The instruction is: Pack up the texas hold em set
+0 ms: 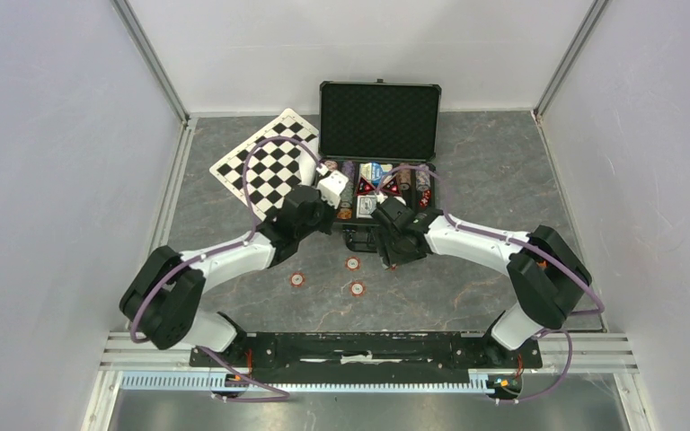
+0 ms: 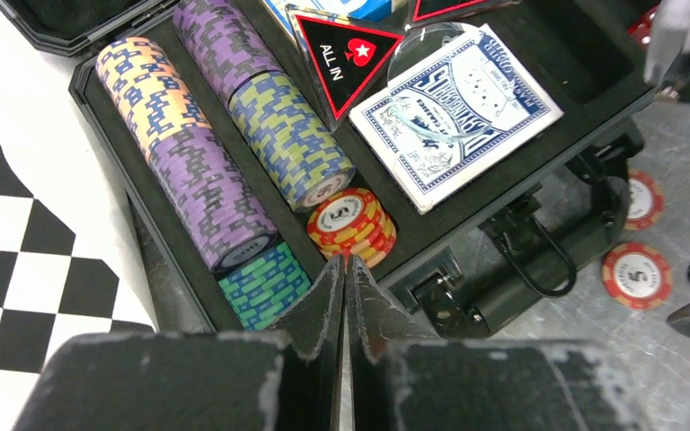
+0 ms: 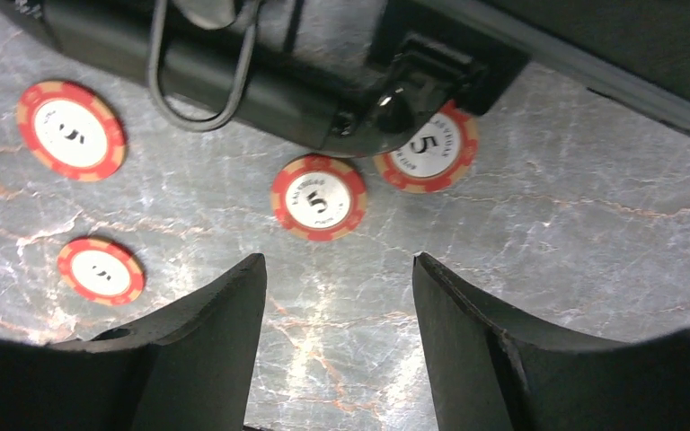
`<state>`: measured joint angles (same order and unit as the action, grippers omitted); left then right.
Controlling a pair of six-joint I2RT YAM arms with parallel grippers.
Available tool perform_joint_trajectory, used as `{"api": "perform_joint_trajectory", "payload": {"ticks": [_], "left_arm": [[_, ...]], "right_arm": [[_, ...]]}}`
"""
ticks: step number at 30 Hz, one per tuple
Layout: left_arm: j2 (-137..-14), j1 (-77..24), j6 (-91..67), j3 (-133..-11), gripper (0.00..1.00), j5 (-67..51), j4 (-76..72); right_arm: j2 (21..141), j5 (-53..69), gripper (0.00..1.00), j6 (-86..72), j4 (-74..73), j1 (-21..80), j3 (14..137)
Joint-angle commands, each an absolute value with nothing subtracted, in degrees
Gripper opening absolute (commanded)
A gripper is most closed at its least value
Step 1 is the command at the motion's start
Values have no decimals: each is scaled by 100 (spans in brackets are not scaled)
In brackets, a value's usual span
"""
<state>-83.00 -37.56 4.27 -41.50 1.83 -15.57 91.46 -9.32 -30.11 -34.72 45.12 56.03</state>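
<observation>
The black case stands open at the back, its foam tray holding rows of striped chips, a short red chip stack, a blue card deck and a black "ALL IN" triangle. My left gripper is shut and empty, its tips just above the near edge of the red stack; from above the left gripper sits over the tray's left front. My right gripper is open over bare table, in front of the case handle. Several red "5" chips lie loose: the nearest chip is just ahead of the fingers, and a second chip is tucked partly under the case edge.
A black-and-white checkered board lies left of the case, close beside my left arm. Loose red chips lie on the grey marble table between the arms. White walls enclose the table on three sides.
</observation>
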Motion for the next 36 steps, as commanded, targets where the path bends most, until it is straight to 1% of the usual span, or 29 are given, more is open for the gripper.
{"api": "perform_joint_trajectory", "payload": {"ticks": [1,5,7,9,11,12,13,14,15,16,17,18,19,21,23,27,29,31,35,36], "left_arm": [[-7730,-3738,-254,-3899,8,97,-1649],[-7205,-3735,-635,-3488,9,140,-1538],[-6763,-3735,-910,-3248,16,353,-1521],[-6335,-3735,-1189,-3041,23,499,-1400],[-5968,-3730,-1506,-2914,34,751,-1064],[-5765,-3730,-1646,-2873,41,870,-870],[-5588,-3732,-1825,-2818,50,1072,-653],[-5365,-3729,-2143,-2767,61,1327,-400],[-5098,-3727,-2388,-2752,70,1636,-87],[-4874,-3727,-2620,-2707,73,1806,241],[-4606,-3727,-2884,-2676,81,1932,509],[-4404,-3727,-3142,-2654,92,2058,810],[-4219,-3718,-3350,-2663,99,2098,1130],[-4038,-3718,-3254,-2761,100,1802,1550],[-4109,-3719,-3222,-2974,100,1712,2070],[-5181,-3718,-3480,-3962,100,1955,3693],[-5756,-3718,-3700,-4458,100,1937,4571],[-6106,-3727,-3881,-4768,100,1816,5125],[-6319,-3727,-3933,-4754,100,1215,5217],[-6393,-3727,-3941,-4694,98,1135,5129]], "right_arm": [[8820,-1005,66,-2955,-3275,4626,5720],[8494,-583,64,-2813,-2760,4643,5336],[8363,-550,66,-2777,-2613,4781,5191],[8382,-757,67,-2775,-2769,4984,5288],[8512,-777,68,-2784,-2959,5180,5468],[8591,-786,68,-2799,-3039,5277,5549],[8649,-822,67,-2814,-3085,5383,5604],[8676,-899,67,-2829,-3125,5472,5660],[8691,-970,67,-2838,-3169,5563,5703],[8693,-1018,67,-2839,-3185,5604,5750],[8664,-1048,66,-2821,-3184,5622,5766],[8622,-1105,66,-2816,-3189,5625,5782],[8569,-1197,66,-2794,-3183,5625,5801],[8407,-1400,66,-2699,-3167,5610,5824],[8223,-1571,66,-2589,-3149,5571,5797],[7962,-1497,66,-2474,-3152,5281,5628],[7822,-1394,65,-2459,-3148,5111,5417],[7652,-1502,65,-2461,-3147,5001,5197],[7201,-1816,65,-2443,-3130,4859,4822],[7027,-1998,65,-2470,-3102,4821,4749]]}}
